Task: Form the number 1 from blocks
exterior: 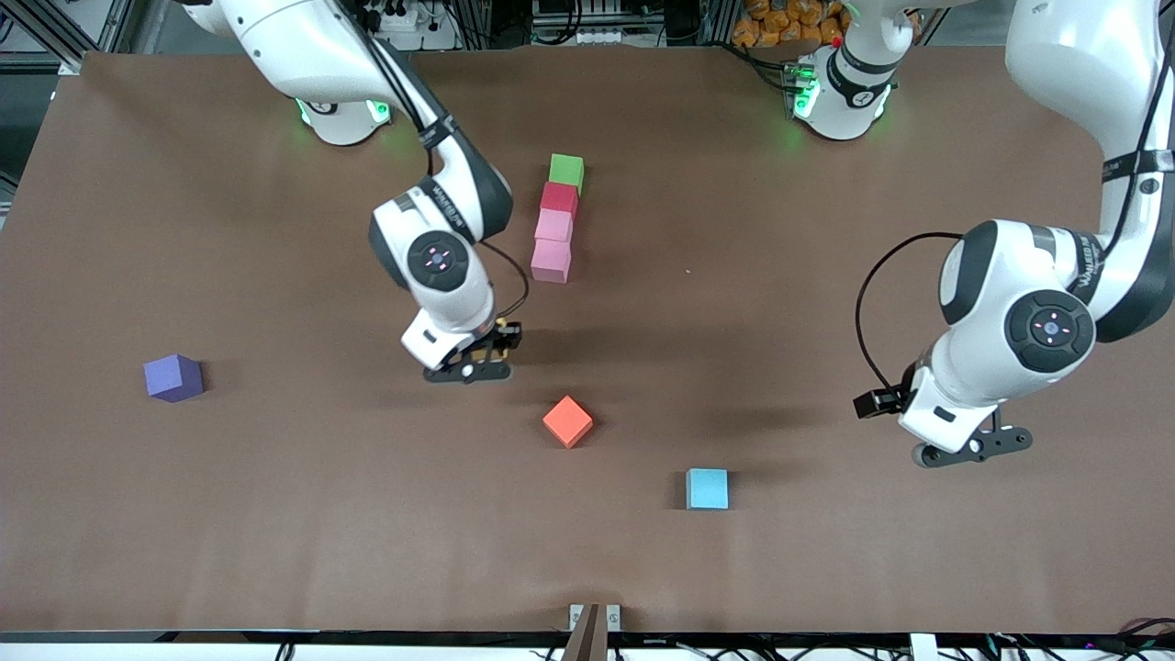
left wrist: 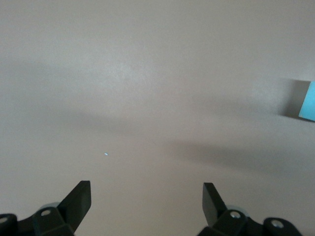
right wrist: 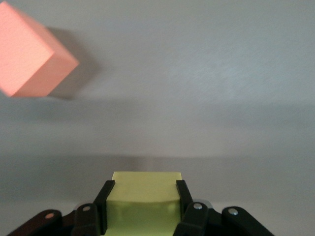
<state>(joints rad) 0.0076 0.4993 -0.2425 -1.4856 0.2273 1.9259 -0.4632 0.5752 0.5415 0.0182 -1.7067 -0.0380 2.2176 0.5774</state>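
The right gripper [exterior: 485, 358] clamps a yellow block [right wrist: 143, 196] between its fingers above the table [exterior: 826, 275], with the orange block [exterior: 567, 421] at its four o'clock in the front view. At its one o'clock, a touching column of green block [exterior: 566, 172], red block [exterior: 559, 197] and two pink blocks [exterior: 552, 244] runs toward the front camera. The left gripper [left wrist: 146, 196] waits with jaws wide over bare table toward the left arm's end, the light blue block [exterior: 707, 488] at its nine o'clock and the purple block [exterior: 173, 377] toward the right arm's end.
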